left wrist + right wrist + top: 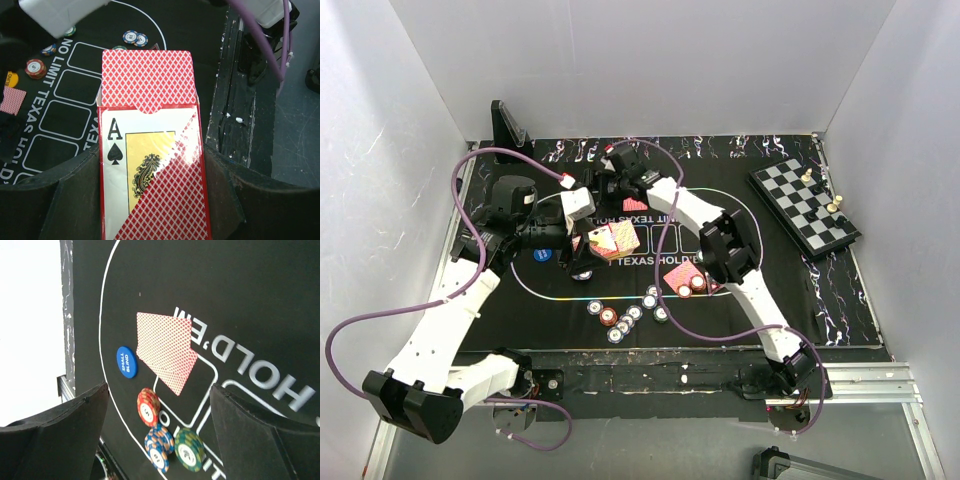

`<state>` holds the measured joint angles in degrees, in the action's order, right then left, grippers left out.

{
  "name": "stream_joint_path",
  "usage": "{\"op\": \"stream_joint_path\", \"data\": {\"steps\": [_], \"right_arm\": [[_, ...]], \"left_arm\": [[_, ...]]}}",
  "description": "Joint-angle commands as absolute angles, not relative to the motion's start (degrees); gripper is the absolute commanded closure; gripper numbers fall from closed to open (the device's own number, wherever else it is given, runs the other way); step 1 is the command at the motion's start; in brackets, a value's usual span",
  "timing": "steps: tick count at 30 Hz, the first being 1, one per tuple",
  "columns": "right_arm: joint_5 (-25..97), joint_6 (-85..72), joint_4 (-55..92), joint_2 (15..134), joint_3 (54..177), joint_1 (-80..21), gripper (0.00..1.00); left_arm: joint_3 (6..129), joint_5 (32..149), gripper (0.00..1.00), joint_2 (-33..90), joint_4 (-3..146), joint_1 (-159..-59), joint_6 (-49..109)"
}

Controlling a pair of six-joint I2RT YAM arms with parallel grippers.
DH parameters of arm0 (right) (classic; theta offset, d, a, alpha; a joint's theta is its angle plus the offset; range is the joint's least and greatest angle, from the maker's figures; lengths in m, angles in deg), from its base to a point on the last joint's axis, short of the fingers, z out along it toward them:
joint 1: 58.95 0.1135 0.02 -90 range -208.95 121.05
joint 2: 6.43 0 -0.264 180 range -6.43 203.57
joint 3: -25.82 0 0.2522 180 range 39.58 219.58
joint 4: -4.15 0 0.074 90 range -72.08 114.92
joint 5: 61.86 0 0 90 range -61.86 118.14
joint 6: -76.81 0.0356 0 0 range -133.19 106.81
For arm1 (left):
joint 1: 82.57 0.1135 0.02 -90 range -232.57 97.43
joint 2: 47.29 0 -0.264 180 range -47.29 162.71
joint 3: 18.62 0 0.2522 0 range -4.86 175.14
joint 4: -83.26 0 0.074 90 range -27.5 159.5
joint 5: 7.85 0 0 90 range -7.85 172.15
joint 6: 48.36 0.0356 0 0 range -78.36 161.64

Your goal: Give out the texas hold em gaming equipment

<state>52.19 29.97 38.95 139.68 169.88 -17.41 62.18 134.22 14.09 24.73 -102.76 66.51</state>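
My left gripper is shut on a card box with an ace of spades on its face. Red-backed playing cards stick out of the box's top. From above, the box hangs over the mat's middle. My right gripper is open with nothing between its fingers. It hovers above two overlapping face-down cards, a blue "SMALL BLIND" button and red, blue and green chips. More cards and a cluster of chips lie nearer the front.
A chessboard with pieces sits at the back right on the black mat. A dark triangular object stands at the back left. A yellow button lies beside a stray card. White walls enclose three sides.
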Motion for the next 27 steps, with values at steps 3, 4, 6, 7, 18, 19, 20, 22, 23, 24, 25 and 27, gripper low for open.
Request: {"op": "stream_joint_path", "data": {"steps": [3,4,6,7,18,19,20,22,23,24,25,27], "right_arm": [[54.24,28.99,41.56,123.94,163.08,-21.68,0.11],[54.76,29.61,41.82,121.31,161.67,-22.64,0.11],[56.34,30.75,41.82,115.77,158.42,-24.93,0.1],[56.79,31.11,41.47,112.52,156.23,-25.81,0.1],[69.05,30.23,35.86,83.33,127.15,-31.0,0.09],[71.27,30.49,35.32,81.57,125.29,-31.26,0.09],[72.86,30.06,35.4,80.07,123.45,-31.35,0.09],[74.54,29.87,34.54,77.17,120.72,-31.18,0.09],[75.59,30.23,33.13,76.2,119.4,-31.0,0.09],[75.86,30.49,32.42,75.67,118.6,-30.74,0.09],[75.78,30.58,32.33,75.4,118.25,-30.3,0.09],[74.81,30.41,32.68,75.57,118.15,-29.34,0.08]], "left_arm": [[62.37,135.49,1.0,12.82,26.26,-102.44,66.52],[62.37,135.58,1.0,12.91,26.26,-102.44,66.6],[62.37,135.67,1.0,13.17,26.52,-102.44,66.78],[62.11,135.59,1.0,13.26,26.87,-102.44,66.69],[60.97,135.06,1.0,15.29,32.15,-102.08,65.02],[60.71,135.14,1.0,15.11,32.15,-102.0,65.28],[60.53,135.41,1.0,15.02,32.06,-102.0,65.98],[60.7,135.59,1.0,15.11,32.06,-102.08,66.34],[61.14,135.76,1.0,15.37,31.97,-102.0,66.34],[61.49,135.85,1.0,15.81,31.97,-102.0,66.43],[61.93,135.85,1.0,16.25,31.89,-102.0,66.52],[62.28,135.94,1.0,16.69,31.8,-102.0,66.6]]}}
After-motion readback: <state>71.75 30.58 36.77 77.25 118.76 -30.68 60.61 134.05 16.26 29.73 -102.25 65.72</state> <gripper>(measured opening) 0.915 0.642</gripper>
